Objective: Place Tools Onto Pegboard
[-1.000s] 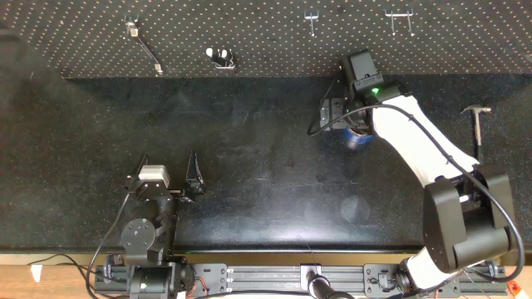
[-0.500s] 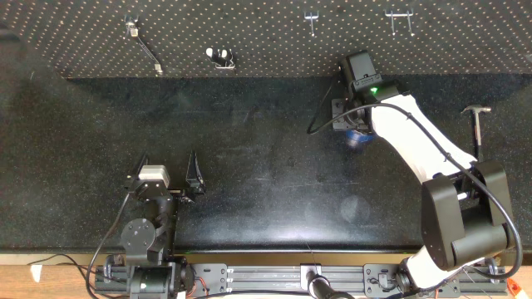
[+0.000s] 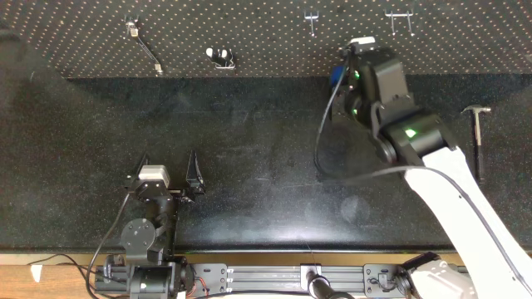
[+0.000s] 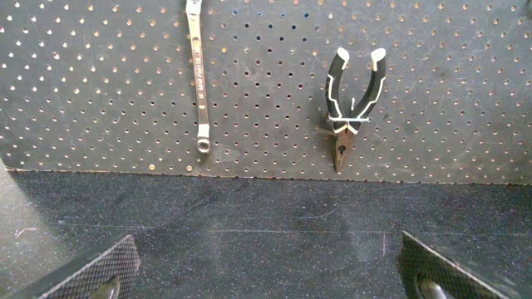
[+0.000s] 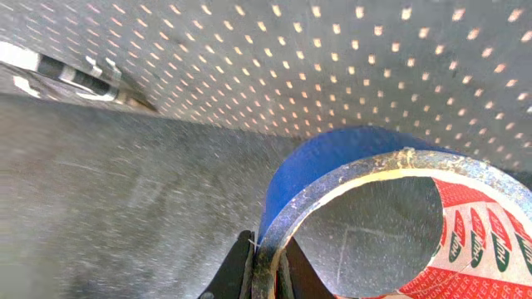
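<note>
1. Your right gripper: jaws nearly shut, pinching the wall of the tape between them, one finger inside the ring and one outside.
2. Tape: a blue roll held on edge, close in front of the pegboard, near its lower edge and below the hooks.
3. Your left gripper: jaws wide open and holding nothing, well above the table near its own base, facing the pegboard.
4. Wrench: hanging on the pegboard, left part.
5. Pliers: hanging on a hook with the nose down, right of the wrench.
6. Hammer: lying on the table at your far right, well apart from both grippers.
</note>
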`<state>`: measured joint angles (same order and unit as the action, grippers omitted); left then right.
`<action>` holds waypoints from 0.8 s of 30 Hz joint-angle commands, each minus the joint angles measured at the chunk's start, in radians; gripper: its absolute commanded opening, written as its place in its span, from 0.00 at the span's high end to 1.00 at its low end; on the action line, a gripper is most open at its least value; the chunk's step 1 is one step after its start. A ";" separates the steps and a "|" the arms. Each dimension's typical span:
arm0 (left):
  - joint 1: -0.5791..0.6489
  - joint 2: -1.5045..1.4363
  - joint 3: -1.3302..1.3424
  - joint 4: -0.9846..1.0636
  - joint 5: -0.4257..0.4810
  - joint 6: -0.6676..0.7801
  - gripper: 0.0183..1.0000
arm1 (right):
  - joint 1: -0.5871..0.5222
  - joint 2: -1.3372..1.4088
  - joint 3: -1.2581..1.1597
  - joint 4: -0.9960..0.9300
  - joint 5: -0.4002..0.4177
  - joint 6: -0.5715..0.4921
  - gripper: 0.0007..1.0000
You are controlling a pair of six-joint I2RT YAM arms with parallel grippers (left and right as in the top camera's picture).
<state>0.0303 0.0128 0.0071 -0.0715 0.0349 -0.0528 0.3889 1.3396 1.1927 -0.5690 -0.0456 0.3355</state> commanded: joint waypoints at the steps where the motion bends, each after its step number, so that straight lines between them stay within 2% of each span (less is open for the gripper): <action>1: 0.002 -0.010 -0.002 -0.007 0.023 0.009 0.00 | 0.037 -0.045 -0.001 0.027 0.018 0.000 0.92; 8: 0.002 -0.010 -0.002 -0.007 0.022 0.009 0.00 | 0.116 -0.036 -0.008 0.189 0.194 -0.019 0.93; 13: 0.002 -0.010 -0.002 -0.007 0.023 0.009 0.00 | 0.146 -0.016 -0.008 0.298 0.199 -0.130 0.93; 21: 0.002 -0.010 -0.002 -0.007 0.022 0.009 0.00 | 0.179 0.062 -0.008 0.398 0.200 -0.168 0.93; 24: 0.002 -0.010 -0.002 -0.007 0.023 0.009 0.00 | 0.188 0.105 -0.008 0.464 0.231 -0.198 0.93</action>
<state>0.0303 0.0128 0.0071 -0.0715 0.0353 -0.0528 0.5610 1.4097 1.1839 -0.1547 0.1410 0.1925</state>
